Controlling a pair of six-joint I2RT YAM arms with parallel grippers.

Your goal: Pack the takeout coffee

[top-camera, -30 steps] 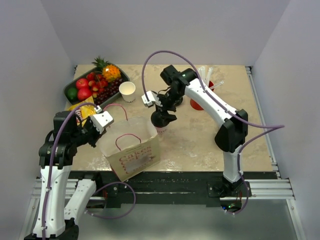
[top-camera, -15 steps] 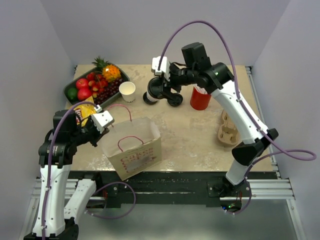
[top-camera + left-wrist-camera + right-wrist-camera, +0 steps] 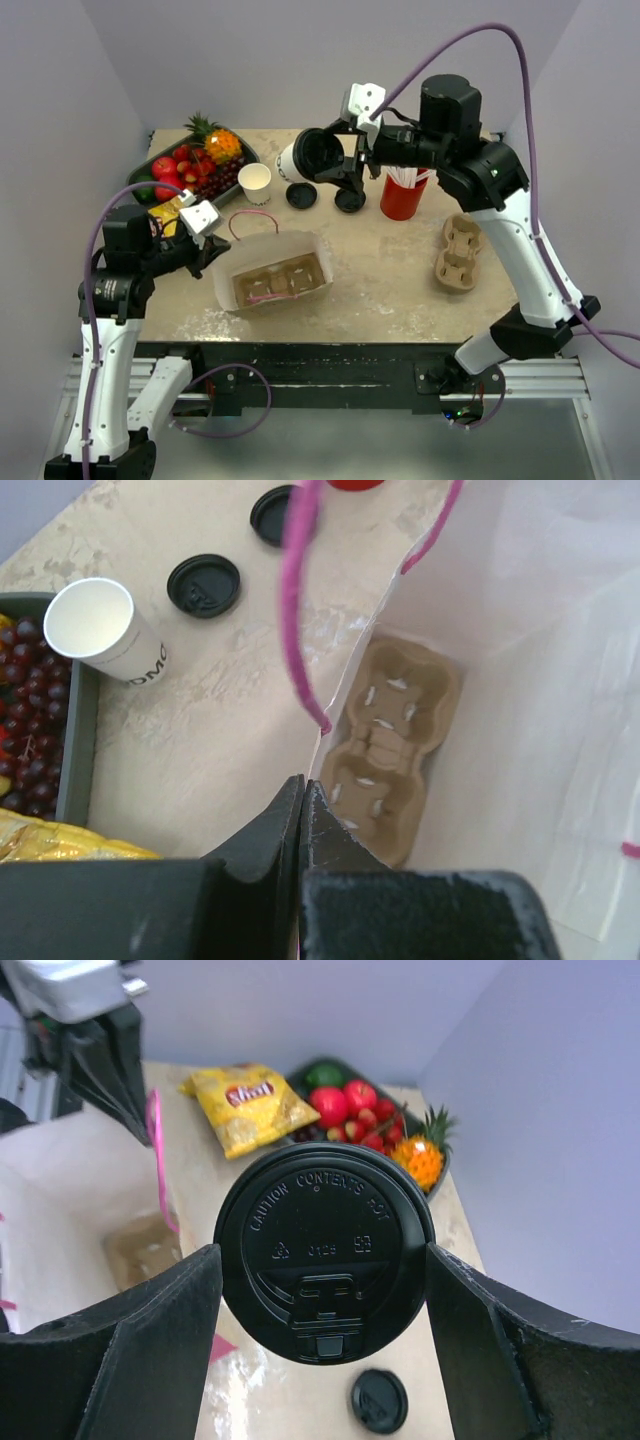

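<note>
The takeout coffee, a white paper cup with a black lid on it, hangs in the air above the back of the table. My right gripper is shut on it, a finger on each side of the lid. My left gripper is shut on the rim of the white paper bag near its pink handle. The bag's mouth gapes upward, and a cardboard cup carrier lies inside. A second white cup, open and lidless, stands by the fruit tray.
Two loose black lids lie behind the bag. A red cup of white straws stands at the back right, and another cardboard carrier lies at the right. The fruit tray and a yellow chips bag occupy the back left.
My right arm has lifted the lidded cup from beside the bag, up and toward the back. The bag has tipped so its mouth faces up and shows the carrier inside.
</note>
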